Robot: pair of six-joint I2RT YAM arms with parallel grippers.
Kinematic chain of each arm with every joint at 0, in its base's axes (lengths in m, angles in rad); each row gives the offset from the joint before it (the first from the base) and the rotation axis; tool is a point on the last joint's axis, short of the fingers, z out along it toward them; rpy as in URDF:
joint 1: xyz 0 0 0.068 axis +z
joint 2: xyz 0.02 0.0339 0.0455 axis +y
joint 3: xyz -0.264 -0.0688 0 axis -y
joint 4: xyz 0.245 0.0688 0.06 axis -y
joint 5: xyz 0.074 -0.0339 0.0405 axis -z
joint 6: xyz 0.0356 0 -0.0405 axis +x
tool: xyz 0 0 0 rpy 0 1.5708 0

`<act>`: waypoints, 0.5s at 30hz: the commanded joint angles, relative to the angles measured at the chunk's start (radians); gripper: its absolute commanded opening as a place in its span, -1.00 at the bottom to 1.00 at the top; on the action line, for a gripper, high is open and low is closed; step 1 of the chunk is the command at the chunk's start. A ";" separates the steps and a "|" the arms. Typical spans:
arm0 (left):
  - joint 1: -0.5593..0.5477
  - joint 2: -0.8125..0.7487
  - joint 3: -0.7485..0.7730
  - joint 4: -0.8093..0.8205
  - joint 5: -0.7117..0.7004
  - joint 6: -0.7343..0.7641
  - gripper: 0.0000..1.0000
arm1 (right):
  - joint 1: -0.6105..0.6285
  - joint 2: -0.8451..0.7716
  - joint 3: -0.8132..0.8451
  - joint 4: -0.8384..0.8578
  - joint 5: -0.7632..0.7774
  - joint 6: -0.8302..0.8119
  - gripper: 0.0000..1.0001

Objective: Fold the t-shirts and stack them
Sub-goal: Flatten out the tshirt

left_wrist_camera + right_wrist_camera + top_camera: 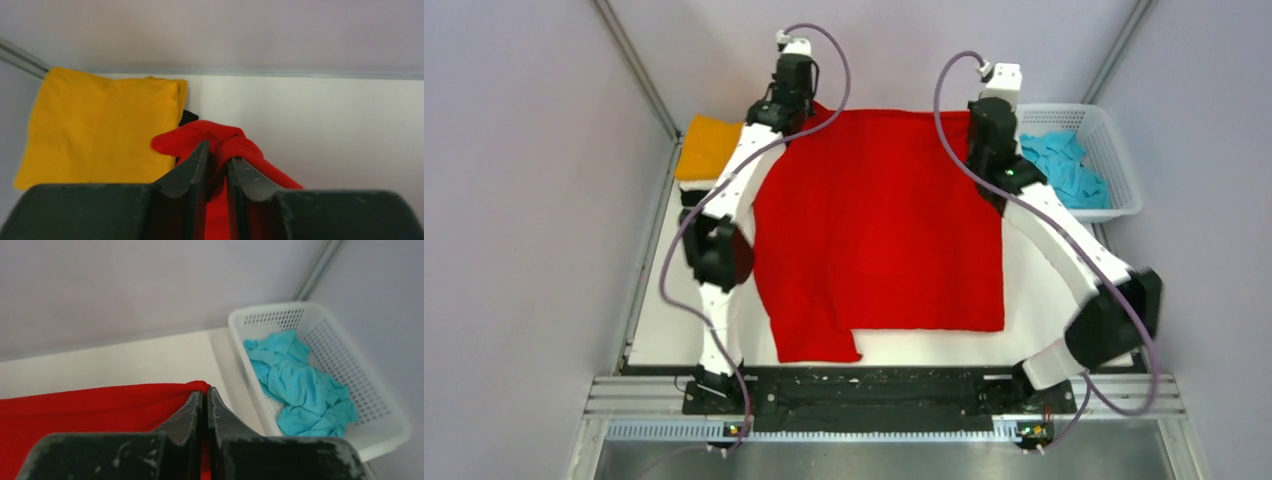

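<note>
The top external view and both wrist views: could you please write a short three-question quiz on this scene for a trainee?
1. True or false: the light blue t-shirt lies in the white basket.
2. The folded t-shirt at the far left is: A orange-yellow, B black, C white.
3. Fill in: the left gripper and the right gripper each pinch a far corner of the ___.
Key: 1 true; 2 A; 3 red t-shirt.
</note>
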 commanded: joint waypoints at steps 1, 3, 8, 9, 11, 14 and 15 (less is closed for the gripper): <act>0.045 0.317 0.316 -0.007 0.047 0.002 -0.33 | -0.124 0.256 0.050 0.072 -0.117 0.146 -1.00; 0.048 0.404 0.373 0.002 0.071 -0.004 0.72 | -0.171 0.392 0.115 0.073 -0.146 0.193 -0.93; 0.049 0.342 0.206 0.101 0.137 -0.026 0.98 | -0.226 0.646 0.355 -0.077 -0.185 0.266 0.68; 0.048 0.319 0.189 0.099 0.136 -0.030 0.97 | -0.227 0.662 0.378 -0.120 -0.193 0.280 0.73; 0.048 0.264 0.159 0.067 0.132 -0.043 0.97 | -0.227 0.641 0.345 -0.143 -0.231 0.312 0.77; 0.047 0.165 0.085 -0.032 0.153 -0.101 0.97 | -0.226 0.520 0.187 -0.138 -0.301 0.375 0.87; 0.045 0.101 0.029 -0.058 0.167 -0.126 0.97 | -0.223 0.446 0.110 -0.132 -0.334 0.398 0.93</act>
